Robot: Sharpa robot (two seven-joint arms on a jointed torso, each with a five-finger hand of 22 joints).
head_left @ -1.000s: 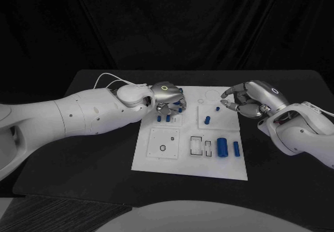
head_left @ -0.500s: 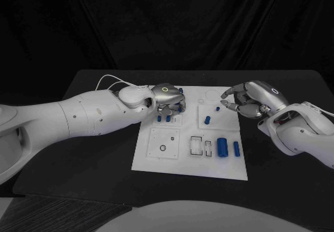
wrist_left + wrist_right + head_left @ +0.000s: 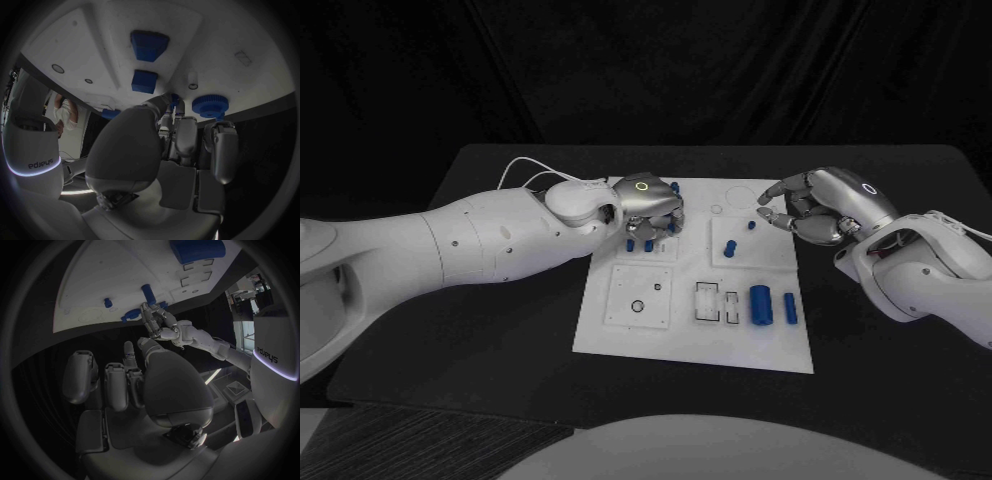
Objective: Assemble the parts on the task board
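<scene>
I have the task board (image 3: 692,345) lying flat in the middle of the black desk (image 3: 488,330), long side running away from me. My left hand (image 3: 646,200) sits over the board's far left corner, palm down, fingers (image 3: 185,135) curled toward the surface among a cluster of small blue parts (image 3: 651,243). From the left wrist view a fingertip meets a small blue piece (image 3: 174,99) right beside the blue toothed disc (image 3: 210,105), but I cannot tell whether it is pinched or merely touched. Two blue blocks (image 3: 149,46) stand further along the board in that view.

My right hand (image 3: 822,205) hovers at the board's far right edge, fingers (image 3: 116,385) loosely curled with gaps between them, holding nothing, not touching the board. Just beside it on the plate are a short blue peg (image 3: 750,225) and a taller blue cylinder.

Nearer to me, a large blue cylinder (image 3: 760,304) and a slimmer blue bar (image 3: 789,308) lie side by side, just apart, near the right edge.
</scene>
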